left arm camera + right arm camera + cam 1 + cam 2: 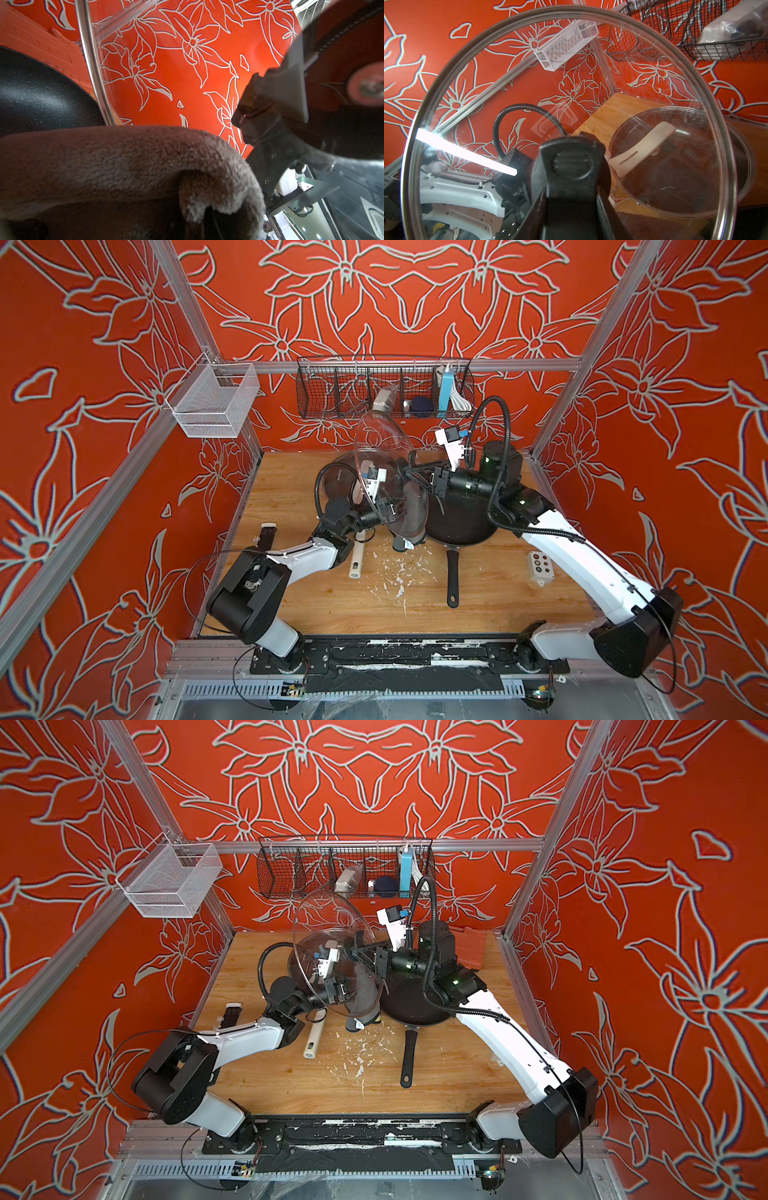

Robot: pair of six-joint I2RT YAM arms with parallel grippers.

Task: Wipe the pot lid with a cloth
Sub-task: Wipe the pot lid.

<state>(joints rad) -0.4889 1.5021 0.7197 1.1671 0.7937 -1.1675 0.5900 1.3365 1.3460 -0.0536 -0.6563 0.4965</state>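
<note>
Pot lid: the pot lid (338,480) is round clear glass with a shiny metal rim and a long cream handle (646,145). It lies flat on a dark pot (746,166) at the back of the wooden table (478,605).
Other lid: a black-handled lid (374,439) is also clear glass with a metal rim. It is up in the air, tipped on its edge, just in front of the pot lid.
Right gripper: the right gripper (411,470) is clamped on that raised lid's black handle.
Cloth: the cloth (365,1002) is grey and fuzzy. It hangs in a long fold on the side of the raised lid away from the handle, with a small white tag at its low end. I cannot tell if it touches the glass.
Left gripper: the left gripper (349,991) is squeezed tight on the cloth, and the cloth drapes over it.
Frying pan: a black frying pan (461,522) sits on the table beside the cloth.
Scraps: white scraps (399,572) are scattered in front of the pan.
</note>
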